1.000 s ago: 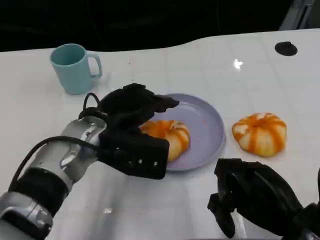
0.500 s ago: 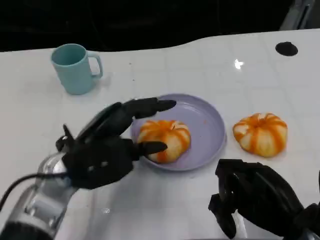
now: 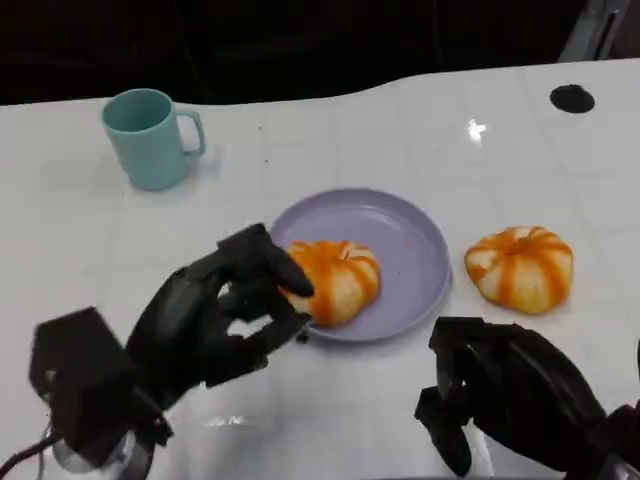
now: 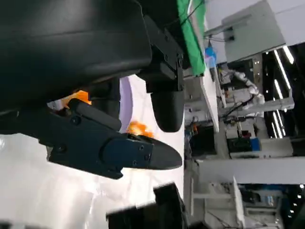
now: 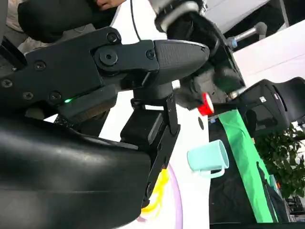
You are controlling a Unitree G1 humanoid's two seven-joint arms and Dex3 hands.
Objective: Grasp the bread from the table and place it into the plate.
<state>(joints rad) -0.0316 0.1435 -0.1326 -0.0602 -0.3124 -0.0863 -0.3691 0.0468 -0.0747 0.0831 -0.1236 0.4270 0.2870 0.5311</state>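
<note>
One orange-striped bread (image 3: 335,278) lies on the left part of the lilac plate (image 3: 420,240). A second striped bread (image 3: 519,266) sits on the table just right of the plate. My left hand (image 3: 215,320) hovers near the plate's front-left rim, its fingers loosely bent and apart, holding nothing; its fingertips overlap the bread's left edge in the head view. In the left wrist view, the fingers (image 4: 119,148) stand apart with a patch of orange bread (image 4: 138,128) beyond them. My right hand (image 3: 510,395) is held above the table's near edge, in front of the plate's right side, empty.
A teal mug (image 3: 148,136) stands at the back left, also seen as the mug (image 5: 207,159) in the right wrist view. A small black disc (image 3: 571,97) lies at the far right. The white table's far edge runs just behind the mug.
My left hand has drawn back from over the plate toward the near edge, its fingers closing; the bread stays on the plate. The right hand has not moved.
</note>
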